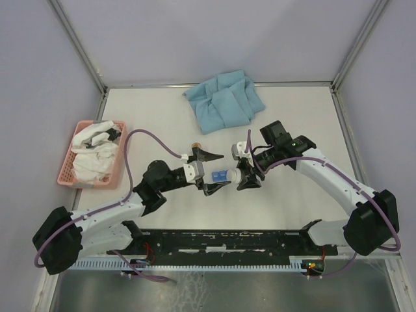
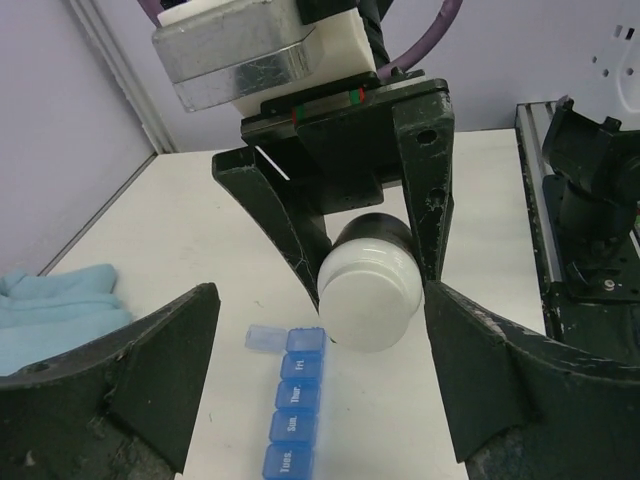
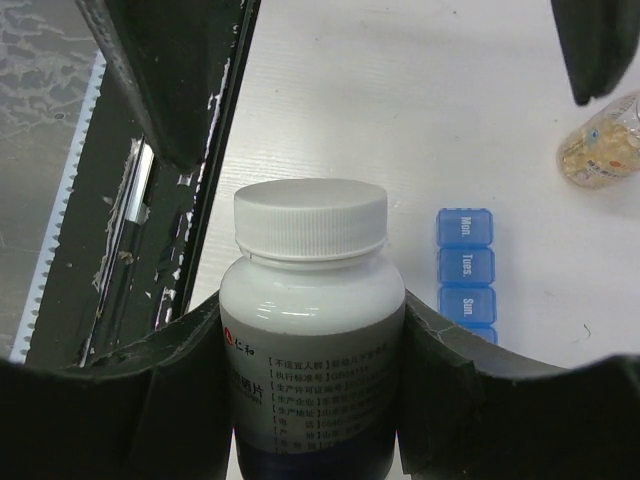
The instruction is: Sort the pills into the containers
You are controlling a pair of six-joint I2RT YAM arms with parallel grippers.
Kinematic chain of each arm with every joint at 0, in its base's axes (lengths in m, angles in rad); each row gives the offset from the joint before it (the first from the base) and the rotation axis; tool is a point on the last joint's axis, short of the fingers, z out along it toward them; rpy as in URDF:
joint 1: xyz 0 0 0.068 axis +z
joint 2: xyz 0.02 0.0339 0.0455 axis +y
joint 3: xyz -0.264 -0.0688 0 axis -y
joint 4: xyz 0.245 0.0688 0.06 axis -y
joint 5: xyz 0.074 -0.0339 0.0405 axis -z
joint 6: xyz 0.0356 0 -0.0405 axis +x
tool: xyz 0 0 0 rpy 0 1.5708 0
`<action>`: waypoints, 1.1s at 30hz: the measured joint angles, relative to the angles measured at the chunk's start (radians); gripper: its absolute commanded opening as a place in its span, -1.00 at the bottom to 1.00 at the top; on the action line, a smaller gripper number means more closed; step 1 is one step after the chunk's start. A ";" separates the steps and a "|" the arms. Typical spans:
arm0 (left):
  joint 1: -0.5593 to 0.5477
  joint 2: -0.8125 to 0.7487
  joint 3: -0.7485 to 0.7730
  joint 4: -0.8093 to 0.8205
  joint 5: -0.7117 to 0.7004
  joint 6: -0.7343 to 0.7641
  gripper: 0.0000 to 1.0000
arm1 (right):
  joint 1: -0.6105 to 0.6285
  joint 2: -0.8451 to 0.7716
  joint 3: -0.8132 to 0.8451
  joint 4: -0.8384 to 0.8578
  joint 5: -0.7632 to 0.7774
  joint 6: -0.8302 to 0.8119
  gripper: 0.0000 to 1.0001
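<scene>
My right gripper [image 1: 240,168] [image 3: 312,325] is shut on a white pill bottle [image 3: 312,300] [image 2: 368,290] [image 1: 236,174] with its white screw cap on, and holds it sideways. The cap points at my left gripper [image 1: 218,171] [image 2: 320,335], which is open, one finger on each side of the cap and apart from it. Under them on the table lies the blue strip of containers [image 2: 293,405] [image 3: 465,270] [image 1: 220,175]. In the left wrist view its far end lid [image 2: 265,338] is flipped open and the others are closed. A small clear vial of yellowish pills [image 3: 598,150] [image 1: 195,144] lies just beyond.
A pink basket [image 1: 67,164] with white cloth stands at the left edge. A light-blue cloth [image 1: 224,101] [image 2: 50,310] lies at the back. A black rail [image 1: 234,240] runs along the near edge between the arm bases.
</scene>
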 measured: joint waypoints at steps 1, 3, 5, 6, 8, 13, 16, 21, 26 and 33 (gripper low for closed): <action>0.010 0.016 0.014 0.000 0.020 0.000 0.69 | 0.000 0.000 0.000 0.000 0.000 -0.001 -0.99; 0.021 0.046 0.035 -0.004 0.066 0.000 0.64 | 0.000 0.000 0.000 -0.003 0.000 -0.004 -0.99; 0.021 0.067 0.046 -0.007 0.103 0.000 0.59 | 0.000 0.000 0.000 -0.006 0.000 -0.005 -0.99; 0.021 0.076 0.049 -0.008 0.119 -0.001 0.57 | 0.000 0.000 0.000 -0.007 -0.001 -0.006 -0.99; 0.021 0.090 0.050 -0.008 0.145 -0.001 0.51 | 0.000 0.000 0.000 -0.009 -0.004 -0.007 -0.99; 0.021 0.109 0.051 -0.013 0.171 -0.001 0.41 | 0.000 0.000 0.000 -0.017 -0.015 -0.013 -0.99; 0.021 0.126 0.056 -0.015 0.174 -0.001 0.34 | 0.000 0.000 0.000 -0.022 -0.016 -0.014 -0.99; 0.021 0.145 0.071 -0.020 0.175 -0.001 0.17 | 0.000 0.000 0.000 -0.022 -0.018 -0.014 -0.99; 0.021 0.156 0.075 -0.032 0.179 -0.005 -0.21 | 0.000 0.000 0.000 -0.022 -0.019 -0.014 -0.99; 0.022 0.156 0.076 -0.031 0.182 -0.047 -0.91 | 0.000 0.000 0.000 -0.024 -0.021 -0.014 -0.99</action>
